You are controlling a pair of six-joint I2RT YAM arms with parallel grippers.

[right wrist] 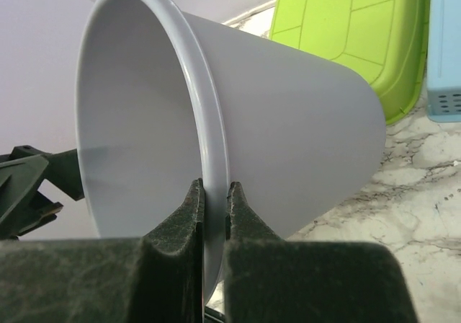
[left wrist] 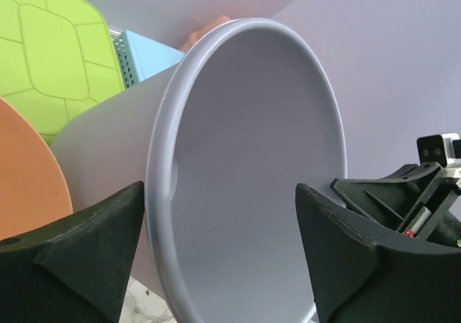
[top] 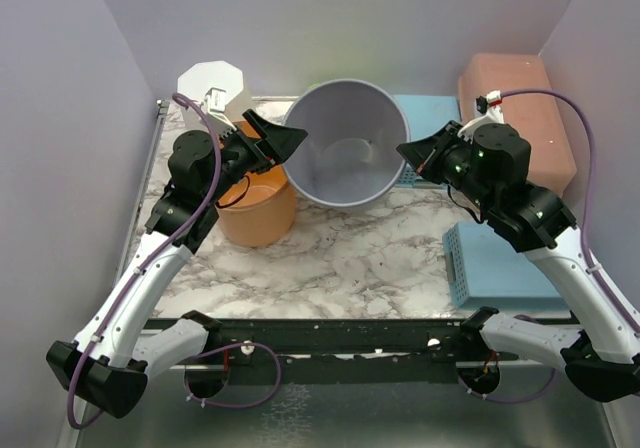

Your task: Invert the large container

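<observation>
Our left claw (top: pixel 285 138) gapes wide astride the rim, gripping nothing. The large container (top: pixel 345 118) tilts over mid-table (top: pixel 350 258), held only by our right claw (top: pixel 410 154), pinched shut on its rim. We fear it may swivel or slip free.

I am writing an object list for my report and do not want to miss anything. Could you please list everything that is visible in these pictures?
bucket: one, grey, centre back of the table, mouth up
tub: one, orange, directly left of the bucket
slotted baskets: two, light blue, one at the right edge, one behind the bucket's right side
box: one, salmon pink, far right corner
tray: one, lime green, behind the bucket
octagonal object: one, white, far left corner
table: one, white-grey marble pattern
left gripper: one, black, open at the bucket's left rim
right gripper: one, black, shut on the bucket's right rim
</observation>
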